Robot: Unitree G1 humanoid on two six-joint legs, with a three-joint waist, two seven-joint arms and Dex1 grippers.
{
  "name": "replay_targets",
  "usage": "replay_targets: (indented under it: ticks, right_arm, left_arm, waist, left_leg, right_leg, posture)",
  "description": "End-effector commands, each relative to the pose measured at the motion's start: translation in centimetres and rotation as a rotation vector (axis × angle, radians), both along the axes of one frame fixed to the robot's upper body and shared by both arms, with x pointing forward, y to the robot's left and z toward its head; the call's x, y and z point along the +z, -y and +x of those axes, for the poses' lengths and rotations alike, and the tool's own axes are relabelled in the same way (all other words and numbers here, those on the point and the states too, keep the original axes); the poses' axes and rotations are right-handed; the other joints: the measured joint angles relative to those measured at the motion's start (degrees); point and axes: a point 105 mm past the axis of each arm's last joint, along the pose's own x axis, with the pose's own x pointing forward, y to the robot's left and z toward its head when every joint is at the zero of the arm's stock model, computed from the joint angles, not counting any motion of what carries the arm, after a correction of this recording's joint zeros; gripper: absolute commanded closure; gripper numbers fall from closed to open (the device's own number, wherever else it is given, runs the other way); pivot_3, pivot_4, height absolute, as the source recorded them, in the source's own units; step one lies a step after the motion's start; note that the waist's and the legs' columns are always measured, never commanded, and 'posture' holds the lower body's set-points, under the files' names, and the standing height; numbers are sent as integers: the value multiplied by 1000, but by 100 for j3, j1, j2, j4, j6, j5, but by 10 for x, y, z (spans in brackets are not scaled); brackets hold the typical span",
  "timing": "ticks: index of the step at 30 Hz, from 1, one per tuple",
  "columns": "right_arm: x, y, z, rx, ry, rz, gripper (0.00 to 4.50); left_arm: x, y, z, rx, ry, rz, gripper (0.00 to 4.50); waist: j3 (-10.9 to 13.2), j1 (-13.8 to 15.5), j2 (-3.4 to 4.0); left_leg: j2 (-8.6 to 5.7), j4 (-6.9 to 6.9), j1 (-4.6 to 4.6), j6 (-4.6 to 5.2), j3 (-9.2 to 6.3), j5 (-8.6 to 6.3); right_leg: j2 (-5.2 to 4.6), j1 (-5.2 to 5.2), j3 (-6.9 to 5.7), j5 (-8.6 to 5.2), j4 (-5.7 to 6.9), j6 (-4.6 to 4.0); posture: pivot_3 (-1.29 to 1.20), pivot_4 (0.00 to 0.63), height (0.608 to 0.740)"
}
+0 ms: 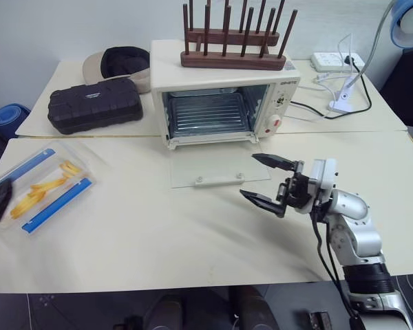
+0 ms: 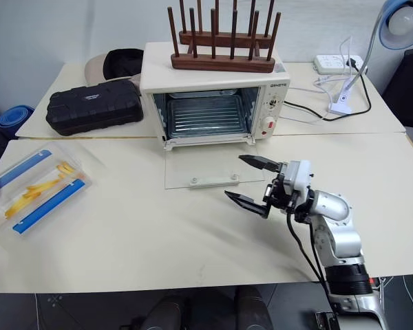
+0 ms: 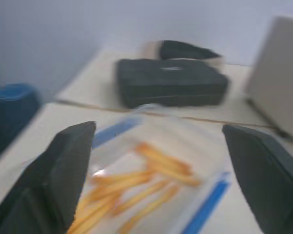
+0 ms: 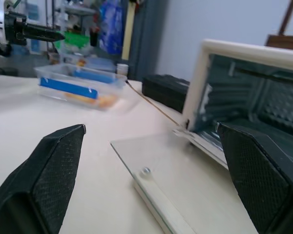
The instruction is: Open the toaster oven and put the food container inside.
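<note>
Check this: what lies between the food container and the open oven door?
Only bare table separates the food container from the toaster oven's lowered glass door, per the left eye view.

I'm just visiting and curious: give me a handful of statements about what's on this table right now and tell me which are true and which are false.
1. The toaster oven has its glass door folded down flat on the table. True.
2. The food container is already inside the oven. False: it lies on the table far to the oven's left, and only the wire rack shows inside.
3. The right gripper is clamped on the door handle. False: its fingers are spread open, holding nothing, beside the door.
4. A wooden rack of pegs stands on top of the oven. True.
5. The black hard case sits on the open door. False: it rests on the table left of the oven.
</note>
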Motion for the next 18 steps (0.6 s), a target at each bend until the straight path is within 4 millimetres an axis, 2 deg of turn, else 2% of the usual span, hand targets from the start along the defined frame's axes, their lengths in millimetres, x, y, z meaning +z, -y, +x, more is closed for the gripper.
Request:
replay_targets:
  ticks: [1,3,7,11,18]
  right_arm:
    - [12,-5,-6,39,68,17,0]
    - [12,-7,-6,47,85,11,0]
    - [12,-6,-6,38,92,16,0]
    - [11,-8,-5,37,97,9,0]
    - [9,-17,-12,105,143,-24,0]
  left_arm:
    - [0,-31,-31,164,-46,-22,9]
    - [-8,-29,-28,160,-120,-73,9]
    - [-9,-28,-7,181,-278,-151,9]
    - [-19,-25,9,152,-472,-284,9]
    - [-34,-28,35,134,-633,-400,9]
  waist:
    - [0,31,0]
    - [0,84,-1]
    - [-6,101,-10]
    - [-4,42,-7]
    - [2,-133,3]
  left_leg:
    - [-1,0,1,4,0,-2]
    - [0,-1,0,20,-4,-12]
    - [1,-2,-1,16,-15,-9]
    - [0,-10,2,-4,-48,1]
    - [1,-21,-1,-48,-40,20]
  right_leg:
    - [0,1,-1,0,0,0]
    - [1,0,-6,0,1,0]
    - [0,5,-27,1,10,-3]
    - [12,3,-49,9,23,-25]
    - [27,-19,-53,3,60,-36]
  posture:
    - [0,150,740]
    - [0,150,740]
    - [0,150,740]
    - [0,150,740]
    - [0,150,740]
